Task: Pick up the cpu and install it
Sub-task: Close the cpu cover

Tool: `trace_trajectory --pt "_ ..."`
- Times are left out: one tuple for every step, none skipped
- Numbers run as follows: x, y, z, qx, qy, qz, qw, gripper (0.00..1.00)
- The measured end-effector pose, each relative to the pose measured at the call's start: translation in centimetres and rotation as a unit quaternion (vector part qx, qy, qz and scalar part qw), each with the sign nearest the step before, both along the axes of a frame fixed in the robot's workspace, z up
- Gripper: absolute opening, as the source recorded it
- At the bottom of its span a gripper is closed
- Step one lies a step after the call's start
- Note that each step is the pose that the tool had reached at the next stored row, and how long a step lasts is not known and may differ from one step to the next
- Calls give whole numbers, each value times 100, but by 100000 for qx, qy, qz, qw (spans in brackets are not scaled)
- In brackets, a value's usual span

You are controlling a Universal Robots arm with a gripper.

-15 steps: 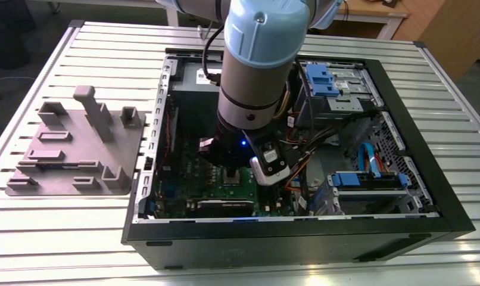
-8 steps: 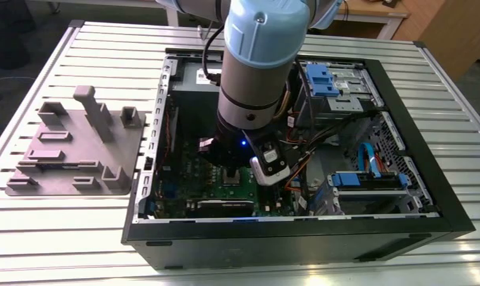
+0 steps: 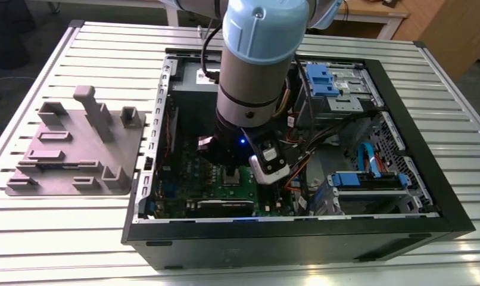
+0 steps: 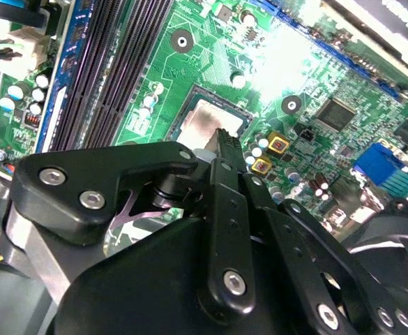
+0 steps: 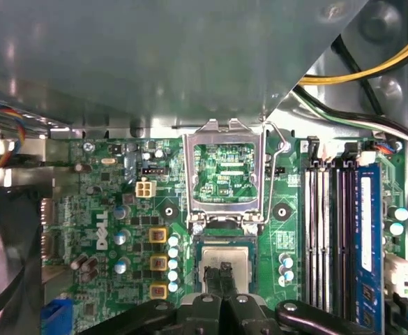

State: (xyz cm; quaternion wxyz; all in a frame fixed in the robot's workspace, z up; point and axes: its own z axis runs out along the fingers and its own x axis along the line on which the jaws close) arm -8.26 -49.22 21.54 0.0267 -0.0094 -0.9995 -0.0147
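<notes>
First wrist view: cpu (image 5: 224,255), flat square with a dull silvery metal top, lies level in its socket on the green board (image 5: 106,209), so pick-up and placing look done. The silver plate frame (image 5: 226,207) stands hinged open just beside it, so clamping is judged left. Black matte fingers (image 5: 227,278) are drawn together, holding nothing, tips over the chip's middle, touching or just above; black steel case (image 3: 304,238) rests on a ribbed metal bench (image 3: 65,250).
</notes>
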Motion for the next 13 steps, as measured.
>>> trace_trajectory --pt "-1 0 28 1 -3 5 100000 11" --pt "-3 2 64 4 -16 4 100000 11" --pt "-4 3 101 8 -49 3 100000 11" --pt "-5 3 143 -2 -95 11 100000 11" --pt "-5 3 180 1 -148 11 100000 11" --pt "-5 4 218 1 -184 11 100000 11" --pt "-5 5 257 4 -212 9 100000 11" --pt "-5 6 294 6 -253 8 100000 11" --pt "-5 7 327 -8 -292 7 100000 11" --pt "-6 10 356 -29 -343 6 99999 11" --pt "-6 17 367 -55 -436 42 99999 11" --pt "-6 26 368 -55 -442 294 99999 11" --pt "-5 30 368 -58 -442 794 99996 11"
